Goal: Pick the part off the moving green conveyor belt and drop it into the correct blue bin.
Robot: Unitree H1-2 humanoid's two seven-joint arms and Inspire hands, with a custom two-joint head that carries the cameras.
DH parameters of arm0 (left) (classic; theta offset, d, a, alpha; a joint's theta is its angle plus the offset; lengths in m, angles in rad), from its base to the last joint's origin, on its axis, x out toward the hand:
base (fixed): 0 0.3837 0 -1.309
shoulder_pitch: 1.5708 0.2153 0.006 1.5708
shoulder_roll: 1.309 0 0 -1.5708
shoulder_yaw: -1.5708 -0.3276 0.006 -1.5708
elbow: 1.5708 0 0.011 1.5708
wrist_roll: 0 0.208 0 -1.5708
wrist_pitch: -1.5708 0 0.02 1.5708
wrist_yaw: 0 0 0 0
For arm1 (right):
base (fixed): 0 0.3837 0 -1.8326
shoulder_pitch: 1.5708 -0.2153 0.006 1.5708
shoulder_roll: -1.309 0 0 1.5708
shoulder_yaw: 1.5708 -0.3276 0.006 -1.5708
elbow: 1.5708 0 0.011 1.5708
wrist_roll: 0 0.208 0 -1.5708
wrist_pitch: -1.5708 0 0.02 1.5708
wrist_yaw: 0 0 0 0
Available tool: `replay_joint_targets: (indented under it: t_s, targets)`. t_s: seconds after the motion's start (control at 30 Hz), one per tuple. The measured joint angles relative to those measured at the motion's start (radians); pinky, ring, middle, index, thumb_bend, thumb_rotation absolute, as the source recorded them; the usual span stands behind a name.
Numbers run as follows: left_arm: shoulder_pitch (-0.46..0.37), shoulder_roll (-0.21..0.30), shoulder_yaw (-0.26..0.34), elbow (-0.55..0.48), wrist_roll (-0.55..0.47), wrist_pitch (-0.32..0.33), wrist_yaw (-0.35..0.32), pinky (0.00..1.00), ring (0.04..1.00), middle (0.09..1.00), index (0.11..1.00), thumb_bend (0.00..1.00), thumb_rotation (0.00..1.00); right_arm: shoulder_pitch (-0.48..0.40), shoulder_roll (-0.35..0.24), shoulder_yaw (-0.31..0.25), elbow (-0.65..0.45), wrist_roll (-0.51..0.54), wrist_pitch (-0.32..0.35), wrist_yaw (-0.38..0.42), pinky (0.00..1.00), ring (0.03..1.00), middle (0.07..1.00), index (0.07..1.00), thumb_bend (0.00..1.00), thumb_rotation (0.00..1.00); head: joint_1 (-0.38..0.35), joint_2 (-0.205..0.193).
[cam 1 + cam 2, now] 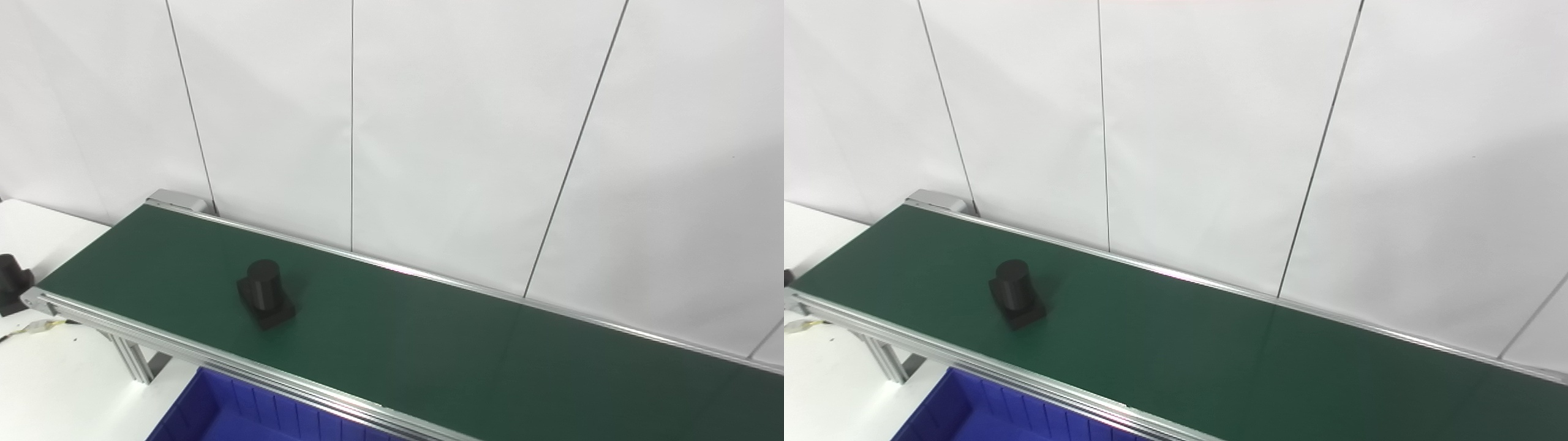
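A black part [265, 293], a short cylinder standing upright on a square base, rests on the green conveyor belt [429, 343] toward its left end. The same part [1015, 294] shows in the right eye view, nearer the belt's front rail than the back one. A blue bin [245, 413] sits below the belt's front rail at the bottom edge, only its far rim and ribbed inner wall in sight. Neither of my hands appears in either view.
Aluminium rails [184, 346] run along both long sides of the belt, and a leg [131, 361] holds up its left end. A black object [12, 283] and a cable [37, 327] lie on the white table at the far left. White wall panels stand behind.
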State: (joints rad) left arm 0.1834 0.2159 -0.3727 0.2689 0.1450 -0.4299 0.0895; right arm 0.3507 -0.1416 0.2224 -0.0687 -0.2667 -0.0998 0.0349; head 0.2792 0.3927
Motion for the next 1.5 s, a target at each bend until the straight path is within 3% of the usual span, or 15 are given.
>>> replay_joint_targets:
  t_s: [0.23,0.5,0.83,1.13,1.3,1.5]
  targets:
    - [-0.001,0.000,-0.012,0.005,0.002,0.000,0.018,0.62,0.740,0.792,0.780,0.98,0.19,0.000,0.001,-0.004,0.005,0.004,-0.002,-0.001,0.80,0.869,0.891,0.922,0.87,0.00,0.003,-0.011]
    - [-0.010,-0.001,-0.035,0.023,0.002,0.000,0.025,0.62,0.737,0.791,0.783,0.98,0.18,0.003,0.001,-0.046,0.030,0.127,-0.136,0.001,0.76,0.856,0.885,0.905,0.83,0.00,0.014,-0.011]
    - [-0.027,-0.009,-0.072,0.030,0.010,0.000,0.084,0.62,0.738,0.798,0.782,0.98,0.17,0.017,-0.007,-0.111,-0.243,0.254,-0.170,0.022,0.66,0.772,0.812,0.861,0.84,0.00,0.012,0.009]
    - [-0.036,-0.016,-0.099,0.042,0.027,0.000,0.111,0.62,0.747,0.800,0.787,0.98,0.20,-0.041,-0.038,-0.172,-0.362,0.254,-0.120,0.033,0.65,0.764,0.810,0.867,0.86,0.04,-0.026,0.046]
    - [-0.037,-0.016,-0.102,0.040,0.027,0.000,0.118,0.63,0.752,0.806,0.805,0.97,0.20,-0.105,-0.037,-0.173,-0.380,0.226,-0.079,0.045,0.63,0.759,0.810,0.861,0.87,0.10,-0.060,0.074]
    - [-0.037,-0.017,-0.100,0.036,0.022,0.000,0.116,0.63,0.757,0.811,0.812,0.96,0.21,-0.170,-0.039,-0.161,-0.383,0.186,-0.015,0.074,0.72,0.802,0.821,0.870,0.86,0.16,-0.080,0.089]
